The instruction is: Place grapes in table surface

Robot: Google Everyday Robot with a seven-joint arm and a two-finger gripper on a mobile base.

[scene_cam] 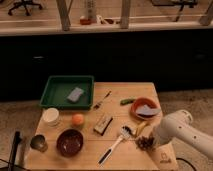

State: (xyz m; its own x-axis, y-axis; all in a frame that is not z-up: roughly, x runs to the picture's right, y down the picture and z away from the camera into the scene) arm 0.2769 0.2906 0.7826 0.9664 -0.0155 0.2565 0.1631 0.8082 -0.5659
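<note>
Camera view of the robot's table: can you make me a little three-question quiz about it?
1. True or false: the green tray has nothing in it.
2. Which thing is the gripper right next to? A a teddy bear, B the grapes, C a toy car.
3. Which corner of the table surface is the gripper at, as the camera sees it?
Key: 1 false, a small grey thing lies in it. 2 B. 3 the front right corner.
</note>
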